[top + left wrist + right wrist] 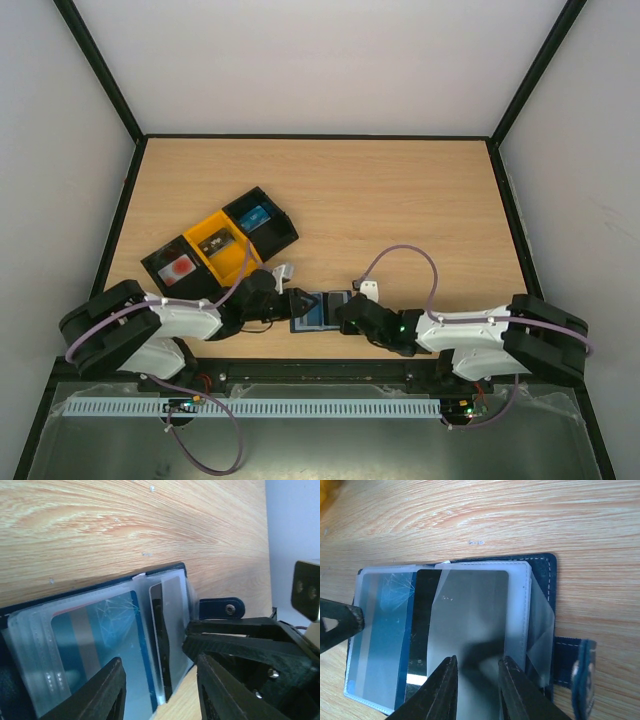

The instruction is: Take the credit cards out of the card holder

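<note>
Sleeves of clear plastic fan out from the card holder (320, 312), which lies open on the worktop (420, 210) near its front edge, between the 2 arms. At least 2 cards sit inside: a blue card (380, 635) in the left sleeve and a dark card (422, 620) beside it, half covered by a cloudy sleeve. The tab clasp (580, 665) sticks out to the right. 3 trays (220, 245) stand side by side to the rear left, each with a card in it.

The left pincer (160, 660) is released, its jaws straddling the sleeve edges without clamping them. The right pincer (478, 660) is also spread, hovering over the cloudy sleeve with nothing held. The 2 pincers are very close to each other.

The main risk, as I judge it, is a grip on plastic instead of card. The sleeves overlap and look slippery, so a closing jaw could catch sleeve and card together, and a pull would then drag the whole holder across the wood. Nothing pins the holder down yet. A second risk is collision, since both arms are working in the same small gap.
</note>
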You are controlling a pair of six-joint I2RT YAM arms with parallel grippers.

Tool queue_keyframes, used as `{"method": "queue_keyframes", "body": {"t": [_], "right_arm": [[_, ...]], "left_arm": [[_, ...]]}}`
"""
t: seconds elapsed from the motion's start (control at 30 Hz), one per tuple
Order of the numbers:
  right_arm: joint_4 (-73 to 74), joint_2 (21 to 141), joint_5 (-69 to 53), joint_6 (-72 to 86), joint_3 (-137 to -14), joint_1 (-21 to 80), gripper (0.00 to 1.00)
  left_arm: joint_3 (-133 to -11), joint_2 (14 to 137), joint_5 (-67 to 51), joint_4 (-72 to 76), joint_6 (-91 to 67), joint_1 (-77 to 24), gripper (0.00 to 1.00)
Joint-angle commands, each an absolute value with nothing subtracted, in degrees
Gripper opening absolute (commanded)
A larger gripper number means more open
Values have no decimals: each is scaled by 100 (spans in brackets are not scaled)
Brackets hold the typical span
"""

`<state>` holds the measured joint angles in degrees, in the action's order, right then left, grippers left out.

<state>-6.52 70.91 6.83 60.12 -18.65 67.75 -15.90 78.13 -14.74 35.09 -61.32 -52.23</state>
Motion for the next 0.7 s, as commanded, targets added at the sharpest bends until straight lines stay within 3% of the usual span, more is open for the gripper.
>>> {"method": "queue_keyframes", "body": {"t": [0.0,0.67], "right_arm": [[-568,7109,684,6111,-1545,6794,24],[-1196,7013,435,6423,-1116,6794,21]], "left_arm": [[-1604,8036,-1406,3725,-6082,-5273,40],[-2161,9229,-1512,4313,-6262,-5624,34]]}}
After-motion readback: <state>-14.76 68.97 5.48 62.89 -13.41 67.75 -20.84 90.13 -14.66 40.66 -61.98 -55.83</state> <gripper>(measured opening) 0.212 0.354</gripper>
